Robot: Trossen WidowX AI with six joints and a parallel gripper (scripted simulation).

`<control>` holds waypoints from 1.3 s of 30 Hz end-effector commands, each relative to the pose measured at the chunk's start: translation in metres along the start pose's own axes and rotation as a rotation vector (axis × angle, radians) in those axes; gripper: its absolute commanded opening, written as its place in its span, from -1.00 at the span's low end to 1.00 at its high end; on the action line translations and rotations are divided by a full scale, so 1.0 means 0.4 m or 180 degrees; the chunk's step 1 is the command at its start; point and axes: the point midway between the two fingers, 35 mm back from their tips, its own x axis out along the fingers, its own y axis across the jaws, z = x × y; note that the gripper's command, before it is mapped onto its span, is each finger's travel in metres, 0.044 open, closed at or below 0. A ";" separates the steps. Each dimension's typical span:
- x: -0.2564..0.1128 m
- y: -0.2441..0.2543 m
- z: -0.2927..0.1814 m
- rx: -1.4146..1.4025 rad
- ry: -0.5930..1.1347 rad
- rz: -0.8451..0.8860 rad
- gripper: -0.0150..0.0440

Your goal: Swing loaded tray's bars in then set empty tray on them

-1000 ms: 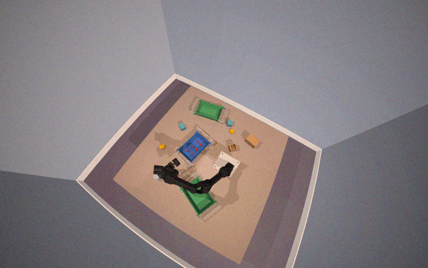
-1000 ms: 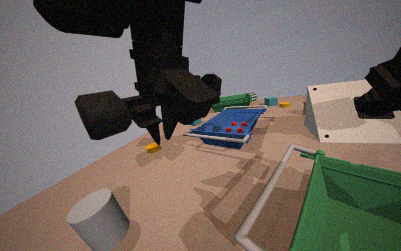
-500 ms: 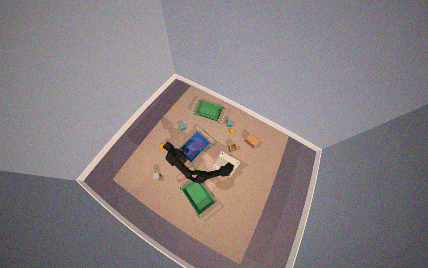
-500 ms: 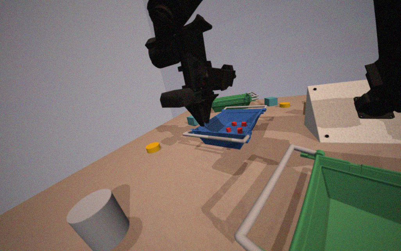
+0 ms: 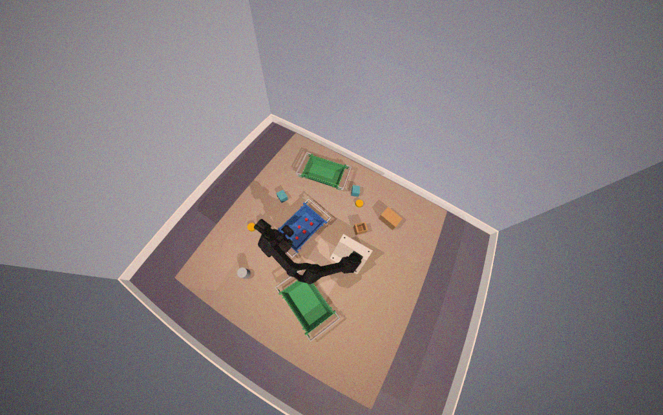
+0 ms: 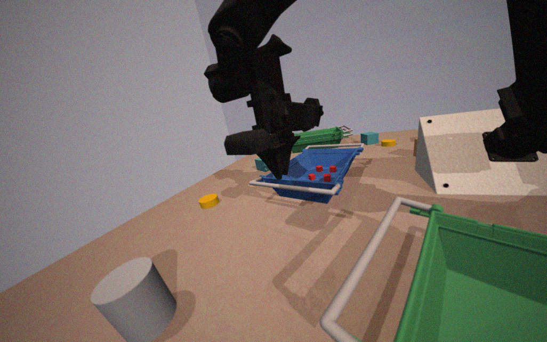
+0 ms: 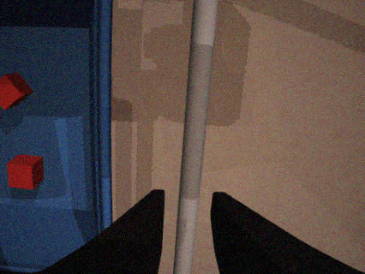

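The arm arches over the worktop (image 5: 214, 273) (image 6: 241, 242) (image 7: 291, 171); its hand (image 5: 292, 235) (image 6: 281, 177) (image 7: 187, 202) points down, slightly parted, by the blue tray's near bar (image 6: 294, 188) (image 7: 198, 107).

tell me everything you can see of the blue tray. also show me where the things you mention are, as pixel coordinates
The blue tray (image 5: 313, 231) (image 6: 336, 161) (image 7: 100, 128) is a rectangular, open-topped tub, plastic by its look, with sloping walls and a rim. It stands upright on the table, small red blocks on its floor. A pale grey bar (image 6: 294, 187) (image 7: 197, 107) is swung outward beyond one short end, another (image 6: 335, 146) beyond the opposite end. Gripper contact is unclear.
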 end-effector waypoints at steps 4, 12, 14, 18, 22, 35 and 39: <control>0.066 -0.006 0.005 -0.0003 -0.0027 -0.0020 -0.20; 0.112 -0.007 0.009 -0.0003 -0.0028 -0.0027 -0.20; 0.112 -0.007 0.009 -0.0003 -0.0028 -0.0027 -0.20; 0.097 0.002 0.008 -0.0003 -0.0027 -0.0024 -0.20; 0.055 0.026 0.008 -0.0002 -0.0028 -0.0021 -0.20; 0.027 0.108 0.007 0.0000 -0.0029 -0.0015 -0.20; 0.037 0.138 0.007 0.0001 -0.0027 -0.0013 -0.20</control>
